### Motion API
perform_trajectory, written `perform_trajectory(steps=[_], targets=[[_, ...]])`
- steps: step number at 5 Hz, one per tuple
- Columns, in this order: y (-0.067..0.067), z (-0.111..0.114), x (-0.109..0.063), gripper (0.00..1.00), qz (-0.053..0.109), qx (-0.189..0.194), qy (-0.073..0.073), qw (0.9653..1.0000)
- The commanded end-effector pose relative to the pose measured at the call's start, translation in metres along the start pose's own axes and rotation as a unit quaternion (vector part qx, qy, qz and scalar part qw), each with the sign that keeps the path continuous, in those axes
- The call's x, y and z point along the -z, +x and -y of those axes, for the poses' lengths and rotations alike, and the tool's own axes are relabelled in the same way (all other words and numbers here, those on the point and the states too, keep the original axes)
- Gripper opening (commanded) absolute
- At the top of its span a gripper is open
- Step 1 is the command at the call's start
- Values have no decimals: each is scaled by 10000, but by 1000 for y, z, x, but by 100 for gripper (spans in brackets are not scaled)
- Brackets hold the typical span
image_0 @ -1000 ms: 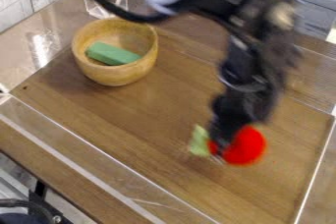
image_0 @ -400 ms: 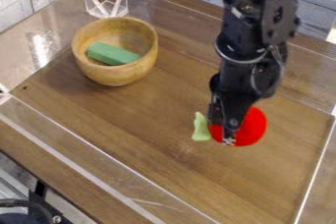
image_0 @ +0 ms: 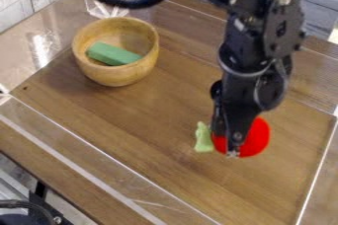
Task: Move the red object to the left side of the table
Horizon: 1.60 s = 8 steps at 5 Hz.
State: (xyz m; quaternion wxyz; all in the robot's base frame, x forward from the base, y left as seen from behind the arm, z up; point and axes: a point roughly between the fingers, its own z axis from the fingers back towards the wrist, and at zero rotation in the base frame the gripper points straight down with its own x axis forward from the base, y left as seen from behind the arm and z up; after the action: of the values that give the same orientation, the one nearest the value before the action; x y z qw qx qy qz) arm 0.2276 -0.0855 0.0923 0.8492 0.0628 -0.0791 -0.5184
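The red object [image_0: 251, 138] is seen at lower right — held in the gripper [image_0: 232, 148], whose jaw spread cannot be told.

Black arm reaching steeply down, gripper [image_0: 234, 146] pointing at tabletop, jaws holding the red object

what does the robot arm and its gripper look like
The arm is glossy black with bulky, rounded segments, narrowing to a slim black gripper with thin dark fingers. A red object shows near its tip. A black cable but no markings can be made out.
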Motion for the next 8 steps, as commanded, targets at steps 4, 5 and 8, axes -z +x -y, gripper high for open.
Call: perform_trajectory(steps=[4, 5, 8], targets=[[-7, 12, 16, 100, 352, 202, 6, 9992], [-5, 19, 23, 100, 409, 337, -48, 9986], [0, 16, 17, 0, 231, 512, -225, 9982]])
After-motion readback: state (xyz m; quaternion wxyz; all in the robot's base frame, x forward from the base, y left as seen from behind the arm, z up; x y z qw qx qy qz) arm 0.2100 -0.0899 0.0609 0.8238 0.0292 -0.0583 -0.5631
